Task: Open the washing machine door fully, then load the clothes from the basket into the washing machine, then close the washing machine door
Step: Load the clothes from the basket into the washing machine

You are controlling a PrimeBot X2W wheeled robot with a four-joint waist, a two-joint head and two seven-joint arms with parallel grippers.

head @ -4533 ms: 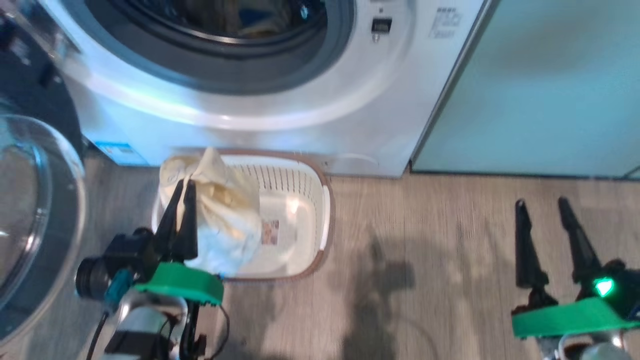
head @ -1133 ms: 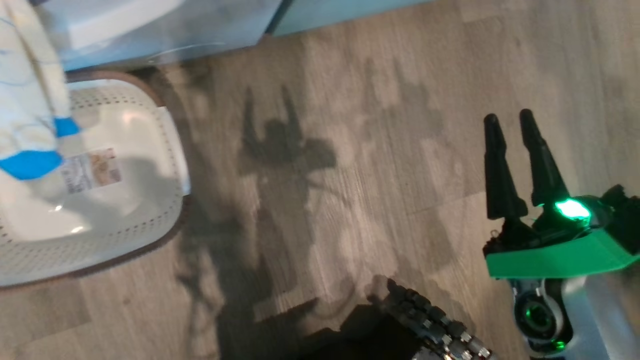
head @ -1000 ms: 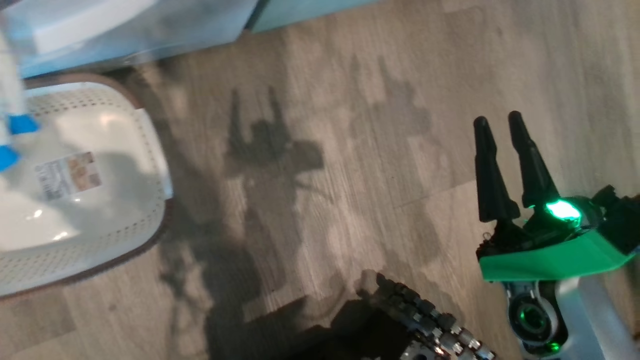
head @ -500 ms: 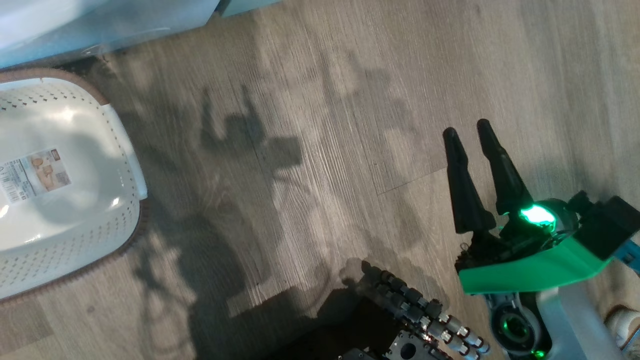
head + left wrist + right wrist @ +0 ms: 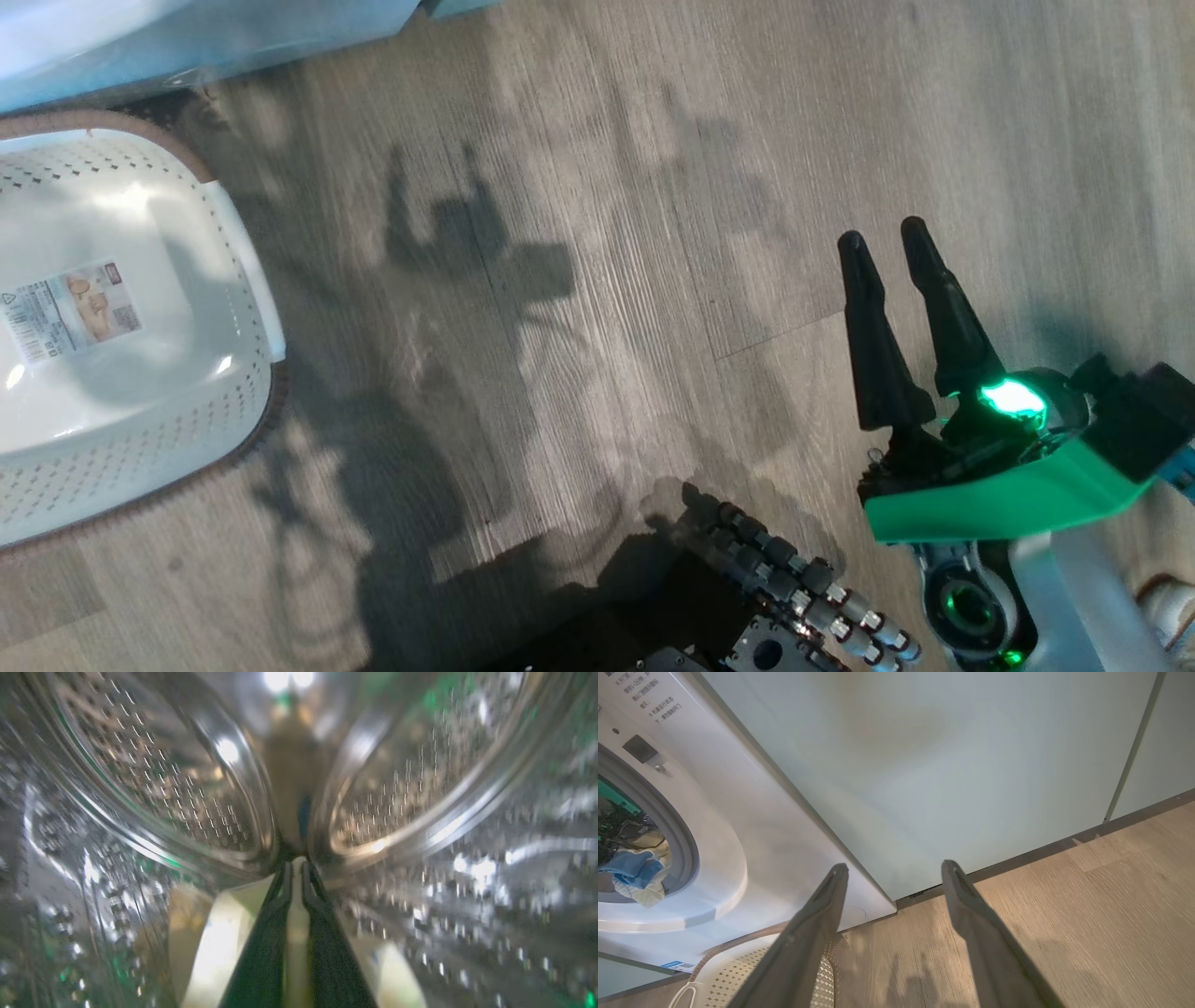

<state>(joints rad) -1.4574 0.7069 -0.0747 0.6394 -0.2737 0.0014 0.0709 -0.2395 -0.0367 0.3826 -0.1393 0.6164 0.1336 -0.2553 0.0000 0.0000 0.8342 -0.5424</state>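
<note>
One garment in play: the left tool [image 5: 296, 867] is deep inside the steel drum [image 5: 177, 774], fingers pinched tight on pale yellow clothes [image 5: 219, 942], fabric trailing back along them. The right tool [image 5: 881, 233] hangs spread wide and empty over the wood floor [image 5: 607, 280], well apart from the basket [image 5: 140, 439], whose stickered bottom shows bare, just in front of the washing machine [image 5: 752, 826]. From the right wrist, cloth sits bunched low at the drum mouth, right by the grey gasket [image 5: 691, 858]. The risk: release too shallow, or drag fabric out on the withdrawal, and a hem spills over the lip, where the door would likely trap it.
</note>
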